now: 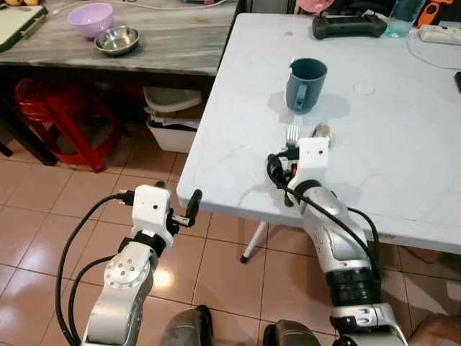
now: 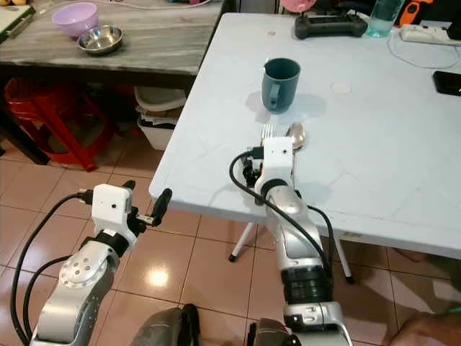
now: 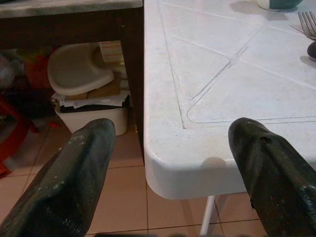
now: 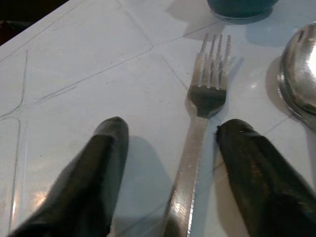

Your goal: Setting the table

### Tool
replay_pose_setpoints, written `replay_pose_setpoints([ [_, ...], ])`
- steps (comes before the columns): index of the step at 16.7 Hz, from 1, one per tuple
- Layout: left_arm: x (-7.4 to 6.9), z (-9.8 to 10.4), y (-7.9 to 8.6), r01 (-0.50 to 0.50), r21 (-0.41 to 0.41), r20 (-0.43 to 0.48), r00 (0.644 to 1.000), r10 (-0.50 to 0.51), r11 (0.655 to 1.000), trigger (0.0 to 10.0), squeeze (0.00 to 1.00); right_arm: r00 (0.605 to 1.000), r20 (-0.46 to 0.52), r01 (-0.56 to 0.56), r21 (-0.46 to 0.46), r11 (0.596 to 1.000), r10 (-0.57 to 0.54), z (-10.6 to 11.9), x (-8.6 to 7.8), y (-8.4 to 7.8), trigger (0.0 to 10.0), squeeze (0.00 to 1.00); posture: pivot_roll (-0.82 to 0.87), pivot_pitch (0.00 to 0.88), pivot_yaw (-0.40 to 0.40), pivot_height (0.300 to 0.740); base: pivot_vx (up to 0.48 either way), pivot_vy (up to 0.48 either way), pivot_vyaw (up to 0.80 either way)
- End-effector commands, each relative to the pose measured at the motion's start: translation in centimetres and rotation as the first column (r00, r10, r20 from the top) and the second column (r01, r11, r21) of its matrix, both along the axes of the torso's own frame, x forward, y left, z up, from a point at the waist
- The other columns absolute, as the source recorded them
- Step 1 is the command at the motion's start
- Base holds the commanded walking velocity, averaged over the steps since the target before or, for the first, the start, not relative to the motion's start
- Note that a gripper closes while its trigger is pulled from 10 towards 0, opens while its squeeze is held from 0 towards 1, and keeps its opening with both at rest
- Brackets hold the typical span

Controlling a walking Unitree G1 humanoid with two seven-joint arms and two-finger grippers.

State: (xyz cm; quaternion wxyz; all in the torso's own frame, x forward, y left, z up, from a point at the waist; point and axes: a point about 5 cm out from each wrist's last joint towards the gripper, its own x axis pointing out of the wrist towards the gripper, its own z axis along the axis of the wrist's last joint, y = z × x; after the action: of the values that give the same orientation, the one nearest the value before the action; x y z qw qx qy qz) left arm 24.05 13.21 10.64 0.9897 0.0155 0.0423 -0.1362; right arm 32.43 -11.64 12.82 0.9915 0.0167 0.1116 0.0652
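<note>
A silver fork [image 4: 210, 79] lies on the white table [image 1: 403, 166], tines toward a blue mug [image 1: 306, 84]. Beside it lies a spoon [image 4: 298, 74]. My right gripper [image 4: 173, 129] rests low over the table, open, its two fingers straddling the fork's handle without closing on it. In the eye views the fork's tines [image 1: 292, 134] and the spoon's bowl [image 1: 321, 131] stick out just beyond the right wrist. My left gripper [image 3: 170, 133] is open and holds nothing. It hovers off the table's near left corner [image 3: 163, 173], over the tiled floor.
A wooden side table at the left carries a purple bowl [image 1: 91, 18] and a steel bowl [image 1: 117, 40]. Under it stand a red stool [image 1: 65, 115] and a white bin [image 1: 173, 119]. A black controller [image 1: 349, 27] and a glass [image 1: 403, 18] sit at the white table's far edge.
</note>
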Motion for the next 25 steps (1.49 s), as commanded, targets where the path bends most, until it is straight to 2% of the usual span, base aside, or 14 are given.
replay_pose_setpoints([
  [1,-0.2,0.1,0.1,0.005,0.014,-0.004,1.0,-0.005,1.0,10.0,0.0,0.999,-0.047,-0.017,0.017,1.0,0.018,-0.6,0.0,0.3,0.8,0.0,0.02,0.16,0.067,0.74,0.0,0.0,0.0],
  [4,-0.2,0.0,0.1,0.009,0.015,-0.007,1.0,-0.009,1.0,10.0,0.0,0.994,-0.11,-0.005,0.046,0.999,0.01,-1.1,0.3,-0.4,0.6,0.0,0.02,0.161,0.069,0.74,0.0,0.0,0.0],
  [6,-0.2,0.0,0.1,0.019,0.01,-0.007,1.0,-0.019,1.0,10.0,0.0,0.988,-0.155,0.012,0.061,0.998,-0.003,-1.7,0.3,-0.8,0.2,0.0,0.02,0.159,0.068,0.74,0.0,0.0,0.0],
  [10,-1.0,0.4,-1.3,0.157,-0.061,-0.008,0.987,-0.158,0.986,10.0,0.0,0.974,-0.228,0.041,0.101,0.994,-0.017,-2.8,0.0,-1.9,0.0,0.0,0.02,0.159,0.067,0.74,0.0,0.0,0.0],
  [11,-1.4,0.3,-1.8,0.226,-0.067,-0.014,0.974,-0.228,0.972,10.0,0.0,0.97,-0.24,0.054,0.096,0.994,-0.03,-3.1,0.1,-2.5,0.0,0.0,0.02,0.159,0.067,0.74,0.0,0.0,0.0],
  [17,-1.7,0.2,-1.8,0.288,-0.061,-0.028,0.957,-0.29,0.956,10.0,0.0,0.935,-0.348,0.124,0.132,0.984,-0.071,-5.7,-0.3,-4.1,0.0,0.0,0.03,0.146,0.063,0.74,0.0,0.0,0.0],
  [21,-1.7,0.0,-1.7,0.298,-0.052,-0.031,0.953,-0.3,0.953,10.0,0.0,0.918,-0.39,0.138,0.151,0.979,-0.069,-6.6,-0.8,-4.2,0.0,0.0,0.02,0.136,0.061,0.74,0.0,0.0,0.0],
  [23,-1.4,-0.1,-1.5,0.28,-0.024,-0.029,0.959,-0.281,0.96,10.0,0.0,0.92,-0.385,0.146,0.164,0.976,-0.073,-6.5,-0.9,-4.2,0.0,0.0,0.02,0.129,0.061,0.74,0.0,0.0,0.0],
  [24,-1.2,-0.2,-1.4,0.251,-0.006,-0.029,0.968,-0.251,0.968,10.0,0.0,0.933,-0.35,0.154,0.188,0.97,-0.081,-5.8,-0.9,-4.1,0.0,0.0,0.02,0.126,0.062,0.74,0.0,0.0,0.0],
  [25,-0.9,-0.4,-1.0,0.203,0.007,-0.03,0.979,-0.203,0.979,10.0,0.0,0.96,-0.263,0.158,0.22,0.963,-0.097,-4.5,-1.0,-3.9,0.0,0.0,0.01,0.12,0.064,0.74,0.0,0.0,0.0],
])
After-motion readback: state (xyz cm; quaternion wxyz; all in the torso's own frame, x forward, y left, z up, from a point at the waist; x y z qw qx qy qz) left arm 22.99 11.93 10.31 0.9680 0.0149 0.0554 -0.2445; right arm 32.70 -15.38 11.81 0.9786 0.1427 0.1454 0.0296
